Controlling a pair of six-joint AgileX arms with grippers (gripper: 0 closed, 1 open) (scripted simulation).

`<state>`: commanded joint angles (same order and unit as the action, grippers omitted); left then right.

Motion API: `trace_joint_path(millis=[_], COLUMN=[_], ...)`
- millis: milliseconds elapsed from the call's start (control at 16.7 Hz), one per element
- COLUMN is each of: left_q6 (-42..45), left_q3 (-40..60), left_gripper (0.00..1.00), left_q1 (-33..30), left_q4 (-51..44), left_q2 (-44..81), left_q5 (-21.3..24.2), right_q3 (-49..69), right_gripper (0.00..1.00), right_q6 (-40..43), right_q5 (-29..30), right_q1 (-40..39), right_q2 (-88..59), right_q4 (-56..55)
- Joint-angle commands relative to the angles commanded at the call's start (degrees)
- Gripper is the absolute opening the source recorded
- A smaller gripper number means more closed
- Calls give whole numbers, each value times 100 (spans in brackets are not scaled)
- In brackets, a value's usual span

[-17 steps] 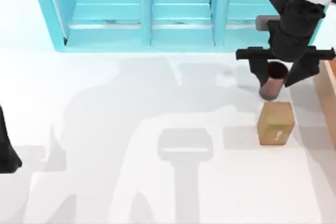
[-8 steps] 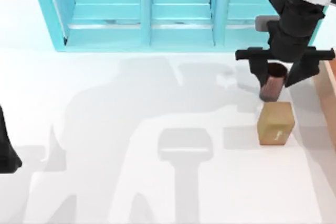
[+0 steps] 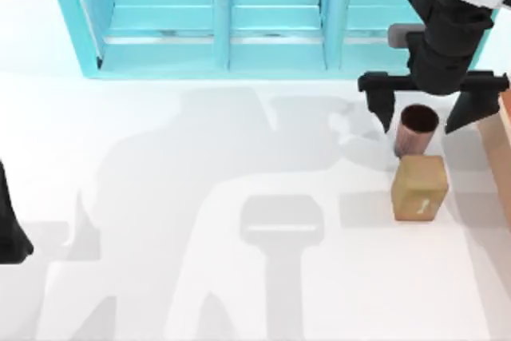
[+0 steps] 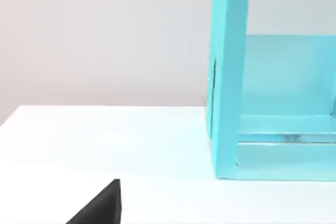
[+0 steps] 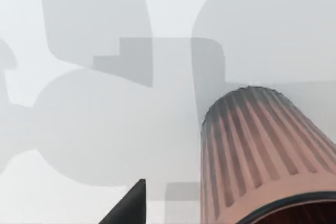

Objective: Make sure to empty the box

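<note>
Since the earlier frame the right gripper [image 3: 429,111] has spread its fingers, which were closed on the ribbed cup [image 3: 417,129]; they now stand wide apart, one on either side of it and clear of it. The cup stands upright on the table [image 3: 200,221] directly beneath the gripper, and the small block [image 3: 418,187] lies just beyond it toward the table's near edge. The box [image 3: 501,145] sits just beside the gripper, at the table's right edge. By my reading, the step in hand is releasing an item removed from the box. The next move calls for lifting straight up without clipping the cup, then returning over the box. The left arm [image 3: 11,225] stays parked at the left edge.
</note>
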<state>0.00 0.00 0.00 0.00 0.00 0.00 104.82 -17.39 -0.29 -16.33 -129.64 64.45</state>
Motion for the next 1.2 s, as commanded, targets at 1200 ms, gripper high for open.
trace_joint_path(millis=[1200], left_q6=[0], left_q3=[0], left_gripper=[100], left_q1=[0], left_q4=[0], left_q2=[0], left_q5=[0], right_q3=[2205], right_gripper=[100], right_q6=[14], right_q5=[1], right_q1=[25], right_q2=[-17], right_q4=[2185])
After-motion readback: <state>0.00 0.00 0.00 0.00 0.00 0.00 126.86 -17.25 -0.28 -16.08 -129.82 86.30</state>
